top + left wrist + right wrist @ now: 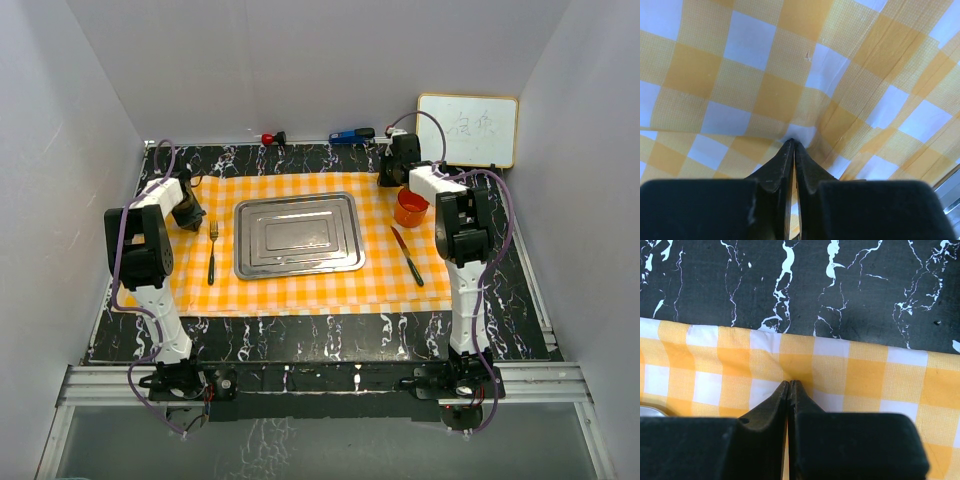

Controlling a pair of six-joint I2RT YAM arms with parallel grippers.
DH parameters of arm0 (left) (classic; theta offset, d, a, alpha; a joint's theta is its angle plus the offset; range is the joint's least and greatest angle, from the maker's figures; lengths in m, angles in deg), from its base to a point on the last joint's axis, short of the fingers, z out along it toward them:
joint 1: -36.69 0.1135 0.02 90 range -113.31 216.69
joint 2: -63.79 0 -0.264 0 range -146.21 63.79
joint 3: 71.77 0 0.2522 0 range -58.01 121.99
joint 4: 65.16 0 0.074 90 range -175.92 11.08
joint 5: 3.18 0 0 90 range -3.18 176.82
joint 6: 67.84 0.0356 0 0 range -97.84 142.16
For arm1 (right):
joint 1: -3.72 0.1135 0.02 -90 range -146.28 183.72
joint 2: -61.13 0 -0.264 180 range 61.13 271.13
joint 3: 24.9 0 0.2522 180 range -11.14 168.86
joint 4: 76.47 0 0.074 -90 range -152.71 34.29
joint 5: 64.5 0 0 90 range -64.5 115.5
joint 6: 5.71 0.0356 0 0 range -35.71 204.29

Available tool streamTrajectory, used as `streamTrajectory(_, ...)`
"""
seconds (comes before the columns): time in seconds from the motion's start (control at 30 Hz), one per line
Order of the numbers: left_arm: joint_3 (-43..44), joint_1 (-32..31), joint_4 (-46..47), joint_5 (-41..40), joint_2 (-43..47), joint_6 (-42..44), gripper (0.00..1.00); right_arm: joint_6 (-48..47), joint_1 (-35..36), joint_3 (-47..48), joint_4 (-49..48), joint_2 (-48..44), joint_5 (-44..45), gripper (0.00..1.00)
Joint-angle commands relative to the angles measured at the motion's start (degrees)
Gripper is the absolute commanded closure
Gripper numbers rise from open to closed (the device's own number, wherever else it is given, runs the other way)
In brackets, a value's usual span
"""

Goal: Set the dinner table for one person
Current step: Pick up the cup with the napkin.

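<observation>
1. left tool [792, 142]: jaws closed, pinching a puckered ridge of cloth [765, 95], probably tugging it flat.
2. right tool [790, 382]: jaws closed, tips touching the cloth near its hem; grip unclear.
3. surface [805, 285]: hard, black, white-veined, lying under both tools, showing bare just beyond the right tool.
4. tray [297, 235]: steel, rectangular, sitting between the tools on the thin woven checks.

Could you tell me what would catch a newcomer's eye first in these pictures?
The orange-and-white checked cloth covers most of the black marbled table, with a steel tray at its middle. A fork lies left of the tray, a knife right of it, and an orange cup beyond the knife. The left tool pinches a pucker of cloth near the far left corner; the right tool, shut, has its tips at the cloth's far right edge.
</observation>
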Motion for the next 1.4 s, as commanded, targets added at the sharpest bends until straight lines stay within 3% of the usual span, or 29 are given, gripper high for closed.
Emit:
streamTrajectory(0.0,-1.53,-0.85,-3.39,0.78,-3.17,0.06,0.96,-1.77,-2.75,-2.21,4.48,1.05,4.71,1.00)
streamTrajectory(0.27,-0.90,-0.83,-3.54,0.73,-3.32,-0.13,0.97,-1.32,-2.84,-2.15,4.09,-0.83,3.88,1.00)
streamTrajectory(0.53,-1.62,-0.88,-3.23,0.34,-3.18,-0.04,0.97,-0.50,-2.84,-1.55,2.34,-10.61,4.21,1.00)
streamTrajectory(0.7,-2.10,-0.88,-2.56,1.13,-2.79,-0.21,0.97,-2.14,-3.30,-1.33,5.06,-11.47,8.96,1.00)
streamTrajectory(1.37,-2.05,-0.85,-2.71,0.64,-3.26,0.20,0.97,-1.25,-8.38,-10.57,5.36,-10.72,12.31,1.00)
